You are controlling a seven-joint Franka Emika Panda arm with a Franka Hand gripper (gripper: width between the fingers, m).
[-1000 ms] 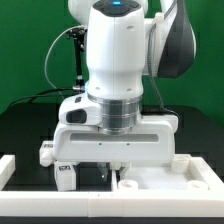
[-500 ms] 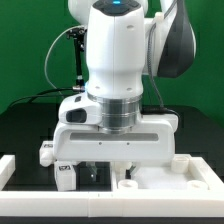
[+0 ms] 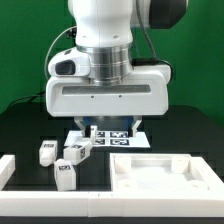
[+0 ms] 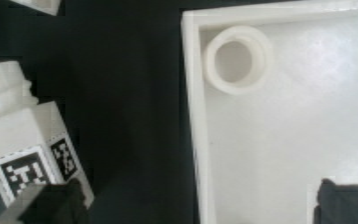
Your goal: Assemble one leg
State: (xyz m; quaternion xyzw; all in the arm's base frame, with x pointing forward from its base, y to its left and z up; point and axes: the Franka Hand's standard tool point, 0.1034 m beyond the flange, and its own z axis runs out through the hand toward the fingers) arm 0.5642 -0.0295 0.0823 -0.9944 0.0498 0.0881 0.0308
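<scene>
**Item 1. Arm.** Large white robot arm (image 3: 108, 40) with a grey collar. It hangs above the middle of the black bench (image 3: 20, 130), and its wide white wrist housing is clear of everything below.

**Item 2. Hand** (image 4: 199, 200). The wrist view shows two dark fingertips (image 4: 48, 205) spread wide apart. They pinch nothing. One tip shows in front of the tagged block, the other in front of the tray floor.

**Item 3. Legs.** Small white stubby rectangular plastic blocks with black-and-white square tags, four in the exterior view, all loose on the bench.
- The first leg (image 3: 47, 152) and second leg (image 3: 75, 150) lie near each other, toward the exterior view's left.
- The third leg (image 3: 66, 172) lies nearer the front edge, close to the tray's outer wall.
- The fourth leg stands on the marker board.
- The wrist view shows one leg (image 4: 25, 140) just beside the tray wall, with a strip of dark bench between them. Which of the four it is cannot be told.

**Item 4. Tray.** Large white square tray-like plastic part (image 3: 160, 175), by the front corner at the exterior view's right. A round socket (image 4: 238, 58) sits in each inner corner.

**Item 5. Marker board** (image 3: 108, 134). Thin, flat and white, carrying tags. It lies mid-bench under the arm.

**Item 6. Rim.** White raised rim (image 3: 90, 214) along the bench's front edge.
</scene>
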